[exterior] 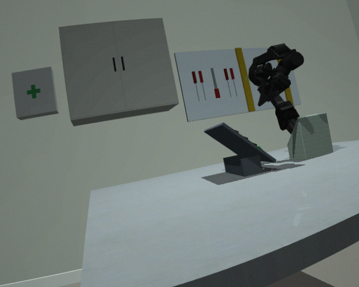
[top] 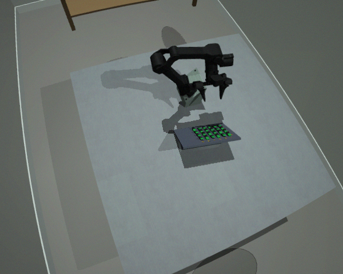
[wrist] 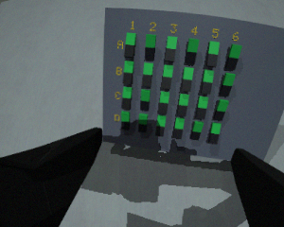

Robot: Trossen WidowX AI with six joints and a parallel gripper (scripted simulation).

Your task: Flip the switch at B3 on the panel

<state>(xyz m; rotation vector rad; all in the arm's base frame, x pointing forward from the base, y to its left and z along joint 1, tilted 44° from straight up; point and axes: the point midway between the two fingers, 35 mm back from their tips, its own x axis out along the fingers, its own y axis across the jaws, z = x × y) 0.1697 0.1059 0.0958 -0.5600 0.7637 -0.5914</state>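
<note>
The tilted dark panel (top: 186,138) (exterior: 232,140) (wrist: 267,80) carries rows A to D and columns 1 to 6 of green-and-black rocker switches. Switch B3 (wrist: 167,77) shows a bright green half toward row A and a dark half toward row C. Its neighbours B2 (wrist: 148,75) and B4 (wrist: 187,79) look alike; A2 (wrist: 150,47) and A4 (wrist: 192,52) show darker green. Which end of B3 is raised is hard to tell. My gripper (top: 212,99) (wrist: 168,145) is open and empty, above the table on the arm's side of the panel, touching nothing.
A pale green wedge-shaped block (top: 195,75) (exterior: 315,137) stands under the arm's base. The panel rests on a dark block (exterior: 245,165) on the table (top: 154,191) (exterior: 179,222). Shadows of the arm fall between base and panel and across part of row D.
</note>
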